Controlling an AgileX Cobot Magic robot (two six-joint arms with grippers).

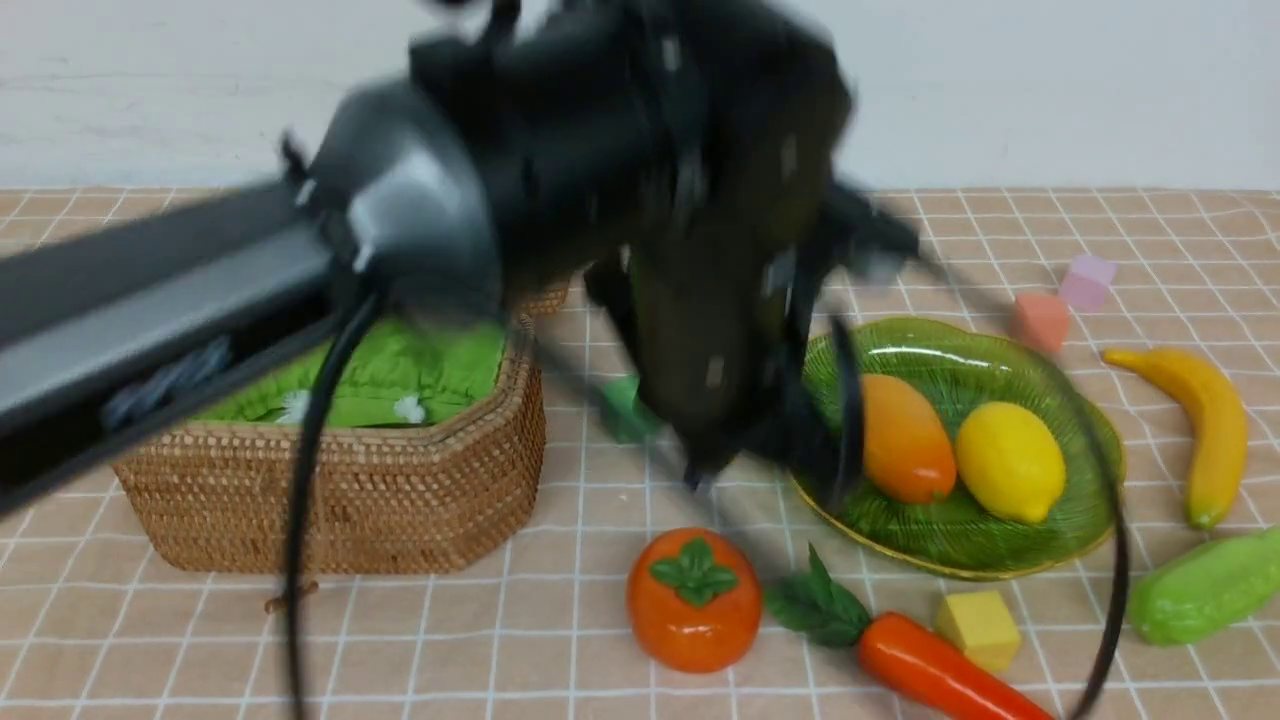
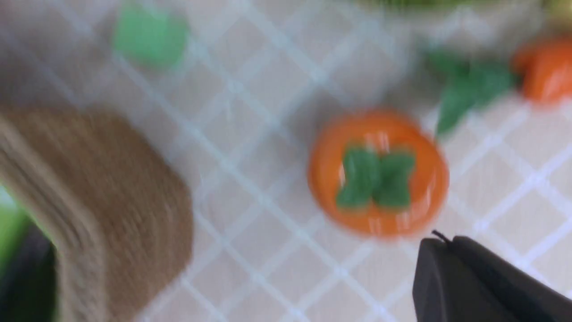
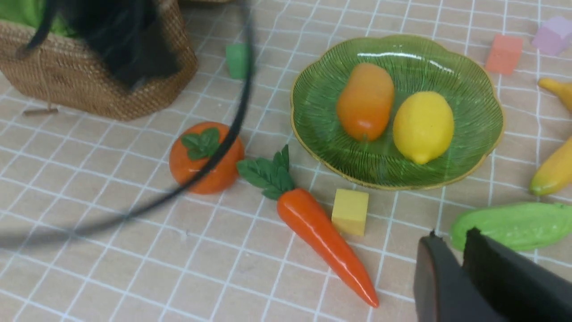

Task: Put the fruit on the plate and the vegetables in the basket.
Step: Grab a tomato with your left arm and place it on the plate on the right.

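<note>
Left tool [image 2: 435,250]: jaws fully together, nothing in them. It hangs at mid height over the bench [image 1: 560,640], in the gap between the basket [image 1: 380,500] and the plate [image 1: 930,345]. The arm is smeared in the front view, so its exact height is unclear.

Key relation: the persimmon [image 1: 693,598] sits well below the tool tip, towards the robot's side of the bench. It is upright with its leaf cap up, and being round it has no long axis to line up with. The left arm is clearly the nearer one. My read is that the jaws must open before any grab.

Crowding: the carrot [image 1: 935,670] has its leaves up against the persimmon's plate side, touching or nearly so. Its long axis runs away to the right and towards the robot. A green cube [image 1: 625,408] lies on the far side of the tool, and the left arm's cable loops across that area.

Plate: the mango [image 1: 903,437] and lemon [image 1: 1010,461] are already on it, side by side, with bare glass on the near part. A yellow cube [image 1: 978,627] sits between the carrot and the plate rim.

Right tool [image 3: 447,250]: jaws narrow and holding nothing. The green gourd [image 3: 514,223] is on the bench well below it, long axis roughly crosswise. The banana [image 1: 1210,420] is farther out, right of the plate. I can't make out the eggplant.
</note>
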